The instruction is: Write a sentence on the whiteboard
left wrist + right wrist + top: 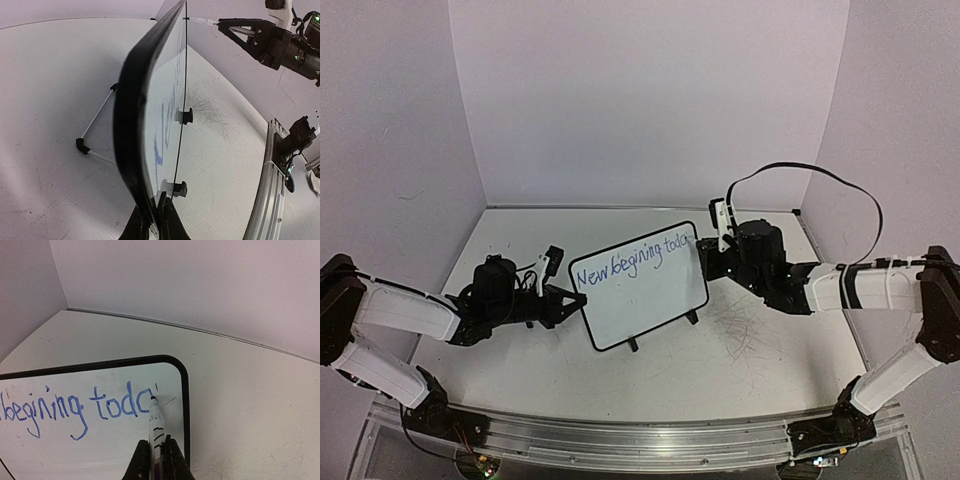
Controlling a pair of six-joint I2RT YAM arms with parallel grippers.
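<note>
The whiteboard (642, 288) stands tilted in the middle of the table, white with a thin black frame. Blue marker words on it read "New begining toda" (630, 264), slanting upward. My left gripper (567, 300) is shut on the board's left edge; the left wrist view shows the board edge-on (131, 120) between my fingers. My right gripper (156, 452) is shut on a white marker (156, 427). Its tip touches the board at the last letter of "toda" (120, 401), near the board's top right corner. The board also shows in the right wrist view (185, 405).
The board's wire stand (95, 131) and two black feet (186, 116) rest on the white table. Faint grey scribble marks (745, 330) lie on the table right of the board. Pale walls close in the back and sides. A metal rail (640, 440) runs along the near edge.
</note>
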